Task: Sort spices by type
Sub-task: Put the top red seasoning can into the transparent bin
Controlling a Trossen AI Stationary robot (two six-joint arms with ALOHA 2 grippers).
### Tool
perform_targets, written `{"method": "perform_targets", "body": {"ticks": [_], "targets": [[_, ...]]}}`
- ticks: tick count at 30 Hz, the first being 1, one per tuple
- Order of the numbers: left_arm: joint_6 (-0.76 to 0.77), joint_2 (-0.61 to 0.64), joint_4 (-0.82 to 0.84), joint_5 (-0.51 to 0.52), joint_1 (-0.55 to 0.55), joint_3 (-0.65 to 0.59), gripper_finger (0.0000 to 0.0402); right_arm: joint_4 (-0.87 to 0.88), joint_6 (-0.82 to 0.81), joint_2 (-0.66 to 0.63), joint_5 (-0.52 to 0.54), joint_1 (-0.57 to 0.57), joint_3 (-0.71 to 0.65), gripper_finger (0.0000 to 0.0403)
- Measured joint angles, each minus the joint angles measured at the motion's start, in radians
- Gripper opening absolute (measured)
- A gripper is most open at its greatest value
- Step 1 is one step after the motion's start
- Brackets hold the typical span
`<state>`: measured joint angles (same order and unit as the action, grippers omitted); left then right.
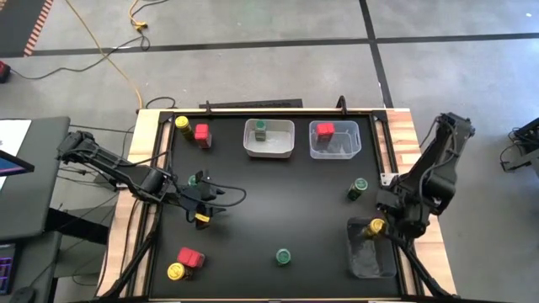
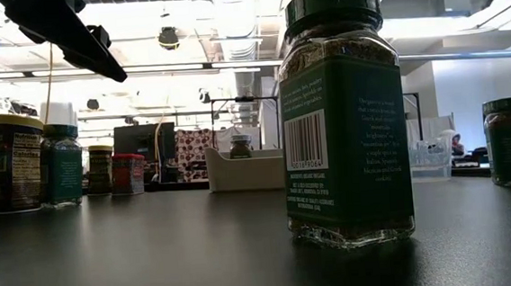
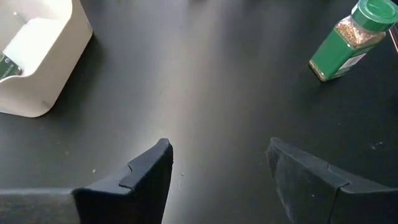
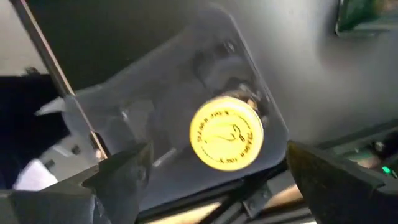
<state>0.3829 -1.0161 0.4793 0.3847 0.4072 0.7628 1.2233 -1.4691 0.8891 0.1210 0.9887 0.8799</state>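
My right gripper (image 1: 381, 221) (image 4: 219, 148) hangs open over a clear bin (image 1: 370, 252) at the front right. A yellow-lidded spice jar (image 1: 376, 225) (image 4: 225, 132) stands in that bin, loose below the spread fingers. My left gripper (image 1: 205, 204) (image 3: 217, 146) is open at mid-left with only bare table between its fingers. A green-lidded jar (image 1: 194, 178) and a yellow-lidded one (image 1: 202, 218) sit right beside it. More spices are scattered: green jars (image 1: 358, 187) (image 1: 283, 257), a red box (image 1: 190, 257) with a yellow jar (image 1: 175, 271), and a yellow jar (image 1: 181, 124) with a red box (image 1: 202, 133).
At the back stand a white bin (image 1: 282, 147) holding a green jar (image 1: 261, 129) and a clear bin (image 1: 344, 147) holding a red box (image 1: 324, 130). The low view is filled by the front green jar (image 2: 344, 119). Wooden edges frame the black table.
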Motion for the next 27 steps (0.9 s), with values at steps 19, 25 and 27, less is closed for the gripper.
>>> {"method": "perform_targets", "body": {"ticks": [19,25,27], "targets": [[0.023,0.0,0.0,0.0,0.0,0.0,0.025,-0.193,0.076,-0.034,0.473,-0.171,0.0,0.0393],[0.008,0.0,0.0,0.027,-0.017,0.0,0.025,-0.374,0.369,0.061,0.597,-0.287,0.0,0.0393],[0.024,0.0,-0.002,0.033,-0.029,0.0,0.025,-0.431,0.445,0.098,0.597,-0.335,0.0,0.0393]]}}
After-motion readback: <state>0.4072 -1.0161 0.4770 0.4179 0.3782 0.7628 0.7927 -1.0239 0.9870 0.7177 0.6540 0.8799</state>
